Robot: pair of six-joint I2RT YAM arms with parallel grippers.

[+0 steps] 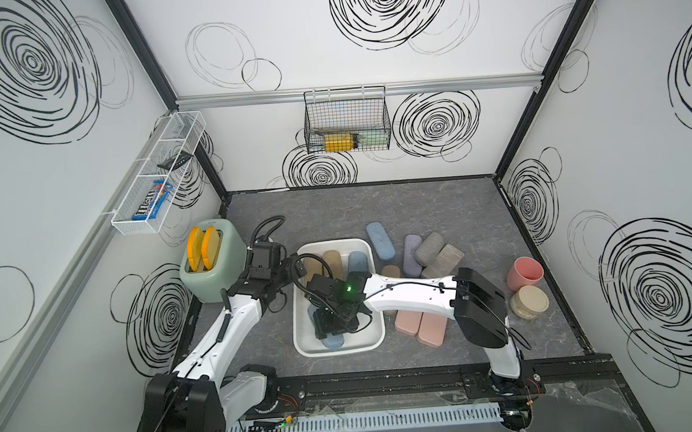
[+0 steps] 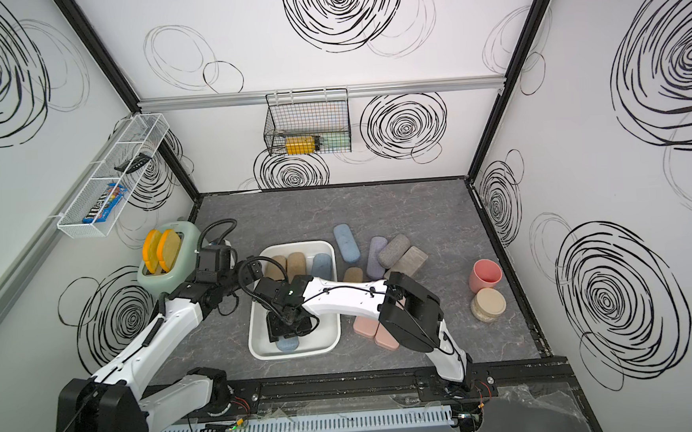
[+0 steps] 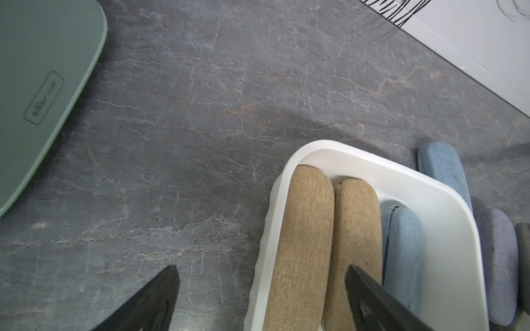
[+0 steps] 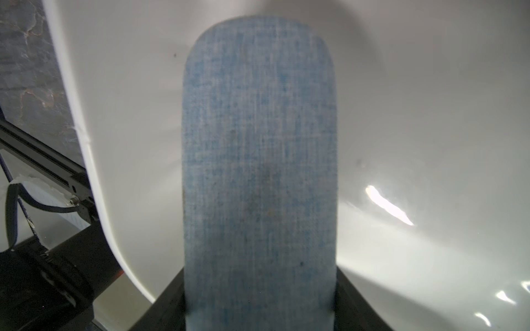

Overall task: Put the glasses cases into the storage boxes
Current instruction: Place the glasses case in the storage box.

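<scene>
my right gripper (image 4: 260,298) clamped the blue case (image 4: 259,149) at the near end of the white bin (image 4: 129,120); my left gripper (image 3: 261,275) hovered wide open, empty, over its far-left rim.

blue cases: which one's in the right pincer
The near blue case, clamped in the right pincer inside the bin; the far blue case and outside blue case lie free.

A robot lab booth: swirl-printed wall panels (image 1: 367,59), black frame posts (image 1: 561,47), two arms (image 1: 406,293) on a front rail (image 1: 387,381).
</scene>
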